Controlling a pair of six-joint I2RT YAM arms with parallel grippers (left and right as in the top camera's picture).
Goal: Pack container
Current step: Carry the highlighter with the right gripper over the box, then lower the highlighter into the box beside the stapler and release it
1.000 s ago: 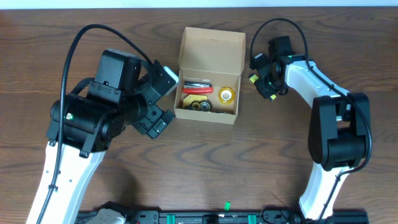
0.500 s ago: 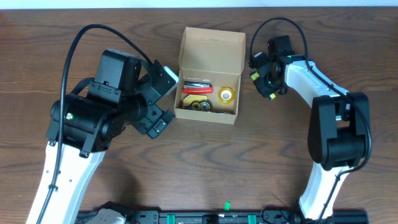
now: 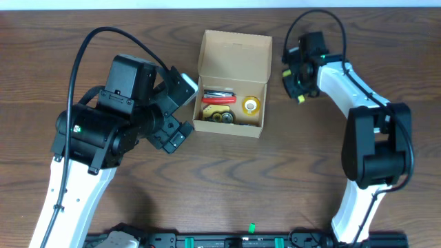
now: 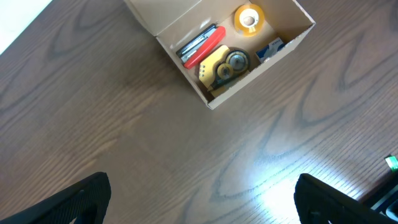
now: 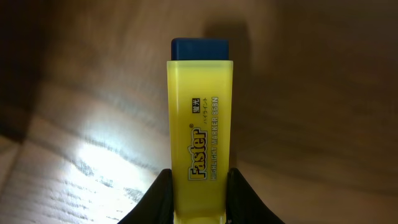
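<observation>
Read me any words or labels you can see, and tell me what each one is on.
"Faster": on the yellow highlighter held in the right gripper.
Smaller print beside it, and its little black label: too small to read reliably.
Print on the blue-and-white item in the container: too small to read.
</observation>
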